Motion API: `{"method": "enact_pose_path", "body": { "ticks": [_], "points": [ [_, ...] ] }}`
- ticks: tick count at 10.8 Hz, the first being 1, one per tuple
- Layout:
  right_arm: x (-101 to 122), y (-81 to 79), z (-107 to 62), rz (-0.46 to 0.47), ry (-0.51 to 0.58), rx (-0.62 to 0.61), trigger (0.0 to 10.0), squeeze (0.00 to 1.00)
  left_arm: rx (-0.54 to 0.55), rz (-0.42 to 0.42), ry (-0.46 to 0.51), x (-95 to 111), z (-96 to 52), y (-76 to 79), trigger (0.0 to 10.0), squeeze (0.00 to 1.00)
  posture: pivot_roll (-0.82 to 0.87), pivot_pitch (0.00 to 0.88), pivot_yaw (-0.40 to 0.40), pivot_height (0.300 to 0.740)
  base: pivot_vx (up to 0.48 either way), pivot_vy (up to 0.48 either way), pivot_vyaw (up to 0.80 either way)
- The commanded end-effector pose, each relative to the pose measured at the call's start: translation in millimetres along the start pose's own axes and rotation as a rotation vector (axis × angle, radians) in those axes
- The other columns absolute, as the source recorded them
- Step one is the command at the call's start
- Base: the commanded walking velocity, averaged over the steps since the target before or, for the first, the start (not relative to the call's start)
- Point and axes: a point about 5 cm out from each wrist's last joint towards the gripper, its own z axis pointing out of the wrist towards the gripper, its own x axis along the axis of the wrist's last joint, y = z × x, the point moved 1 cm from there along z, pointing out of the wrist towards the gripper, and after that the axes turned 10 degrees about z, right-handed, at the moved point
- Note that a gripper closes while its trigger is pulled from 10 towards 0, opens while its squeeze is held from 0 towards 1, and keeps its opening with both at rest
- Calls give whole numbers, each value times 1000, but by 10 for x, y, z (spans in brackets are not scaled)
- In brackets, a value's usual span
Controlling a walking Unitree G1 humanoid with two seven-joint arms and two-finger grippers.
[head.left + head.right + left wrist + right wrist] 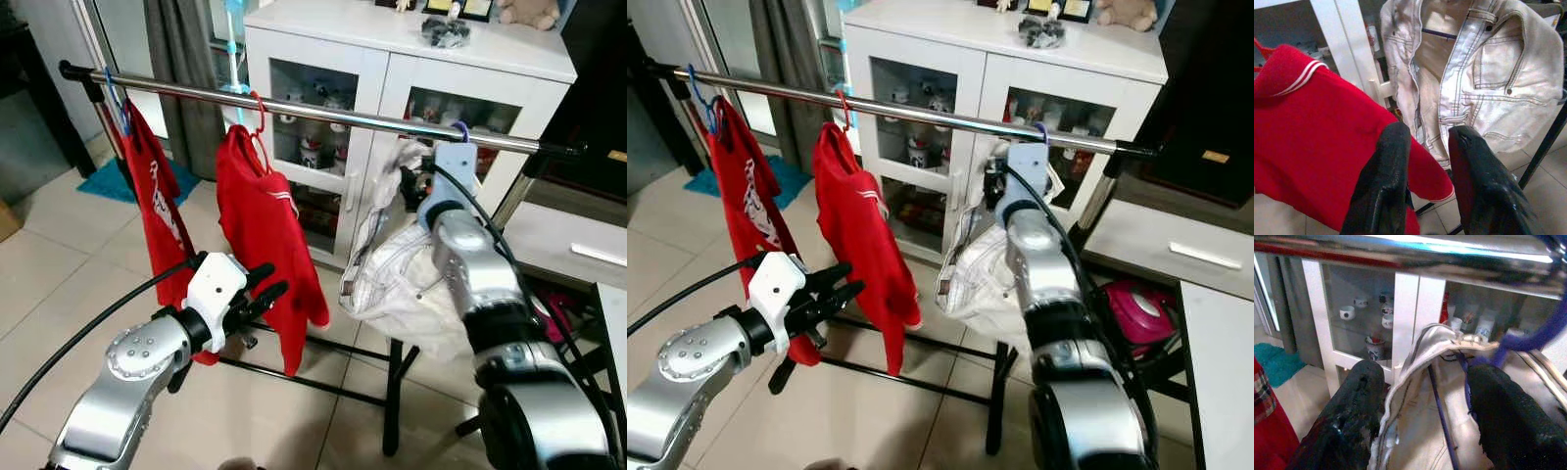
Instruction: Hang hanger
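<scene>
— Right wrist view has the purple hanger [1528, 340] hooked over the chrome rail [1400, 249], its hook curving up past the right pincer [1425, 406]. Are the fingers on it?

— Apart, I'd say, straddling the collar of the pale denim jacket [402, 274], not clamped on anything.

— How would it handle?

— Hanger looks like thin plastic: light, a bit springy. The jacket is soft and fairly heavy, so it may swing or slide off one shoulder. Best hold is the hanger's neck under the hook, not the cloth.

— And the left pincer [257, 297]?

— Low, fingers parted, empty, just beside the red shirt [265, 235].
</scene>
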Motion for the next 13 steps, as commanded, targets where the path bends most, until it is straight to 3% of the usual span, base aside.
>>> {"method": "enact_pose_path", "body": {
  "ticks": [1,4,8,13],
  "points": [
    [46,51,-22,0,4,-3,10000,0,-15,15,1,26,1,22,10000,0,66,0,-34,740,0,0,0],
    [120,106,-56,-67,14,-28,10000,0,-35,30,32,86,83,-19,10000,0,59,0,-34,740,0,0,0],
    [35,67,-19,-130,-43,-46,10000,0,-65,24,55,122,107,-6,10000,0,60,0,-31,740,0,0,0],
    [-6,166,130,-65,-26,-150,10000,0,-76,26,43,108,66,14,10000,0,79,0,-31,740,0,0,0]
  ]
}}
